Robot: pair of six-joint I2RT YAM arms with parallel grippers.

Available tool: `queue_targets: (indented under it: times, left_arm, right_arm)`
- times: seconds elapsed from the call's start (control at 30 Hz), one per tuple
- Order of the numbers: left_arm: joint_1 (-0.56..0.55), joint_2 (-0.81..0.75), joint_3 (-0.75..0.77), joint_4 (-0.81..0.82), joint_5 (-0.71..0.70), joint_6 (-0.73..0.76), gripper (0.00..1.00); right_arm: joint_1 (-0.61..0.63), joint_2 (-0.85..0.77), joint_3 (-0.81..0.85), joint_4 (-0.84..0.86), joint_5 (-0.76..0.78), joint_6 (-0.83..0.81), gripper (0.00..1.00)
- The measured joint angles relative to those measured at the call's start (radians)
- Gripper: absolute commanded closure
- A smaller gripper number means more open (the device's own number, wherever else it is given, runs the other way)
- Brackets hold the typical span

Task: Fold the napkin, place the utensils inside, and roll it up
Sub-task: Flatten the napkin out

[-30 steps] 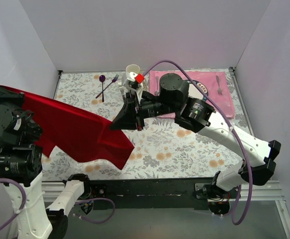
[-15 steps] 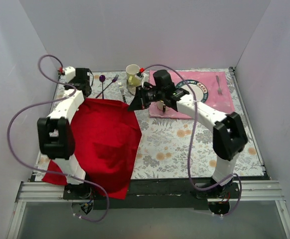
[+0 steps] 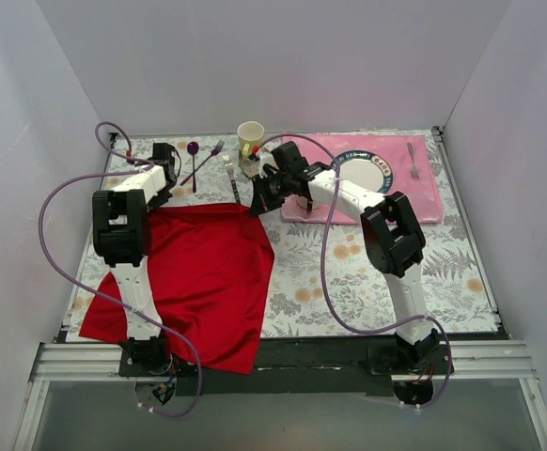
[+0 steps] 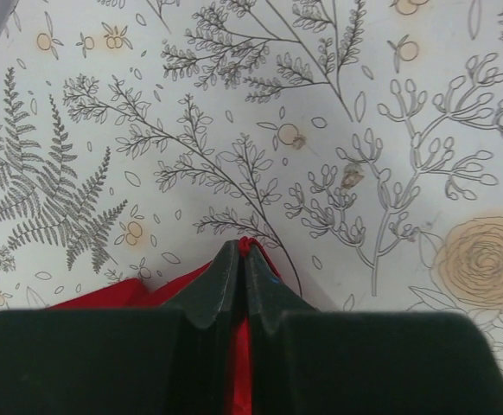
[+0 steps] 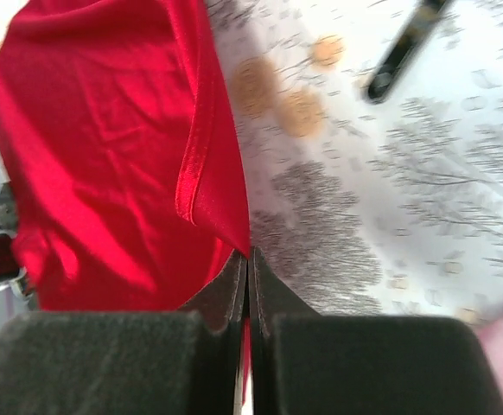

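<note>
Red napkin (image 3: 198, 272), floral tablecloth (image 3: 349, 282)

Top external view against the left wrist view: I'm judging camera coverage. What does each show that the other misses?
Only the top external: the cup, plate, pink placemat, both arms and the whole spread napkin. Only the left wrist: its fingers pressed together on a red corner, close up. Both: the napkin and the floral tablecloth.
</note>
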Motion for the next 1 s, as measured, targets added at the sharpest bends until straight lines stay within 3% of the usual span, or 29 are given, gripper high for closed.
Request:
queue_targets:
  times: [0.1,0.17,0.2,0.23,0.3,0.33,0.37,0.5,0.63,0.8,1.0]
  left_arm:
    - [0.0,0.0,0.011,0.01,0.029,0.0,0.99]
    - [0.0,0.0,0.019,0.02,0.047,0.0,0.87]
    - [0.0,0.0,0.023,0.023,0.053,0.0,0.78]
    - [0.0,0.0,0.029,0.025,0.058,0.0,0.65]
    - [0.002,0.0,0.042,0.024,0.051,0.008,0.24]
    - [0.006,0.0,0.053,0.02,0.044,0.006,0.14]
    - [0.011,0.0,0.071,0.008,0.034,0.001,0.02]
    - [0.026,-0.003,0.192,-0.061,0.0,-0.026,0.02]
    - [0.033,-0.086,0.195,-0.092,0.029,-0.045,0.02]
    - [0.032,-0.314,-0.021,-0.095,0.168,-0.073,0.14]
    - [-0.026,-0.583,-0.352,0.056,0.548,-0.138,0.18]
  right_arm:
    - [-0.014,0.016,0.051,-0.039,0.043,-0.037,0.98]
    - [-0.024,0.029,0.081,-0.053,0.061,-0.057,0.89]
    - [-0.029,0.039,0.1,-0.061,0.071,-0.066,0.84]
    - [-0.034,0.05,0.118,-0.07,0.079,-0.073,0.72]
    - [-0.045,0.106,0.219,-0.135,0.116,-0.099,0.55]
    - [-0.052,0.138,0.277,-0.165,0.143,-0.111,0.41]
    - [-0.059,0.166,0.328,-0.193,0.172,-0.121,0.34]
    - [-0.072,0.209,0.451,-0.32,0.348,-0.164,0.19]
    - [-0.056,0.091,0.319,-0.34,0.478,-0.164,0.19]
    - [0.019,-0.121,0.058,-0.287,0.429,-0.131,0.19]
    - [0.159,-0.148,-0.021,-0.229,0.44,-0.133,0.29]
